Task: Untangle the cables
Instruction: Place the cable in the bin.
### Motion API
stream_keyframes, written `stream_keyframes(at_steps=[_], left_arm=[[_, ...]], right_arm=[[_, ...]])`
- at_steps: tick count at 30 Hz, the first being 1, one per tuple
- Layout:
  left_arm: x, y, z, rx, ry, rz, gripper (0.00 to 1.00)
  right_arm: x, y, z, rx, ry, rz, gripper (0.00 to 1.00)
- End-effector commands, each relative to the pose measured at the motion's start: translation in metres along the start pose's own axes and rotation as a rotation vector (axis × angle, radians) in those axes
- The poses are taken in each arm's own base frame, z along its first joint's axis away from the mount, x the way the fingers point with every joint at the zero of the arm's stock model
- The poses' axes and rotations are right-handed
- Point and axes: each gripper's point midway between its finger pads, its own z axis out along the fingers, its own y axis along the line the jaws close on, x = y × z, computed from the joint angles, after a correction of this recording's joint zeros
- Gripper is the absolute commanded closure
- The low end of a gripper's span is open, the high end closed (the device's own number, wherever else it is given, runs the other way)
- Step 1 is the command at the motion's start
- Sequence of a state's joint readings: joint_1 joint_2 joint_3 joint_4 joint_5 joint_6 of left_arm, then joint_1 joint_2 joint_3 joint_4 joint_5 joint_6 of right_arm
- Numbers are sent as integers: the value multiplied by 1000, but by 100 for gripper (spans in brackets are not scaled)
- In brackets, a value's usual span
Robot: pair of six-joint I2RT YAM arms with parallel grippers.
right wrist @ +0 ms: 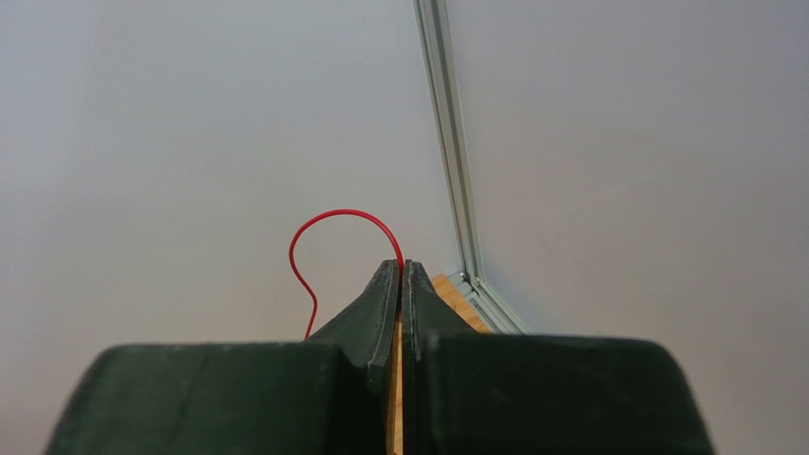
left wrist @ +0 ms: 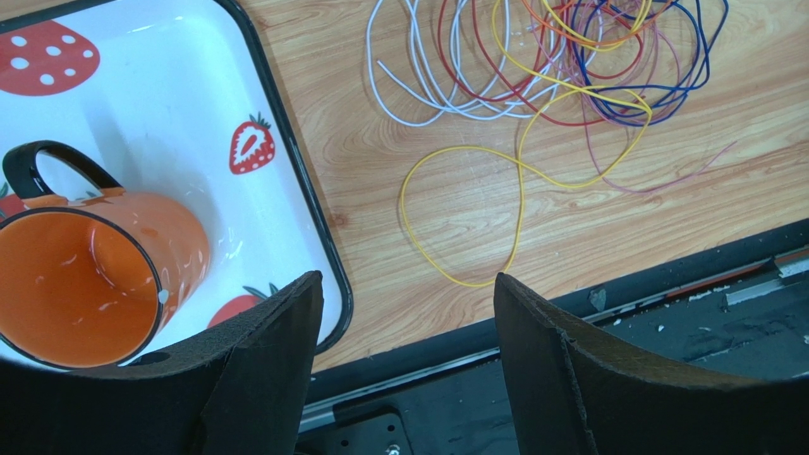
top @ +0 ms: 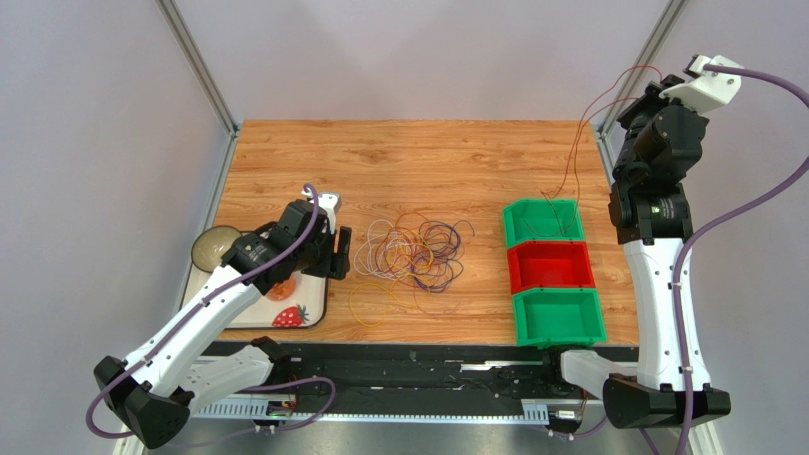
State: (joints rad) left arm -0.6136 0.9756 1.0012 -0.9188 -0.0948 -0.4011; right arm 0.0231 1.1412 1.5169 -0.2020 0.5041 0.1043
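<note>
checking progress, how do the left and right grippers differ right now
The left gripper is open and empty; the right gripper is shut on a red cable. The left hangs low by the tray; the right is up high, facing the wall. Both have dark fingers.

Spread pincer [left wrist: 406,289] hovers near cables [left wrist: 589,59] and mug [left wrist: 95,284].
</note>
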Motion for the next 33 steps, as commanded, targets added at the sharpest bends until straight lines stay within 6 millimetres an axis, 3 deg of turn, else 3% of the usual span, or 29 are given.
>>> stream_keyframes(at_steps=[1,10,22,26,33], left_arm=[[-3,-3,2,17,-9,18,25],[-2,-4,2,21,-8,18,25],[-3,-4,1,23,-14,17,25],[-2,-4,2,23,-9,19,25],[-2,-5,1,29,-7,19,25]], right_arm=[[-12,-11,-10,26,-35,25,100],[4,-24,-25,43,-13,31,100],[58,-13,-5,35,108,26,100],[80,-18,-8,52,146,33,100],[151,-37,-26,124,296,53,100]])
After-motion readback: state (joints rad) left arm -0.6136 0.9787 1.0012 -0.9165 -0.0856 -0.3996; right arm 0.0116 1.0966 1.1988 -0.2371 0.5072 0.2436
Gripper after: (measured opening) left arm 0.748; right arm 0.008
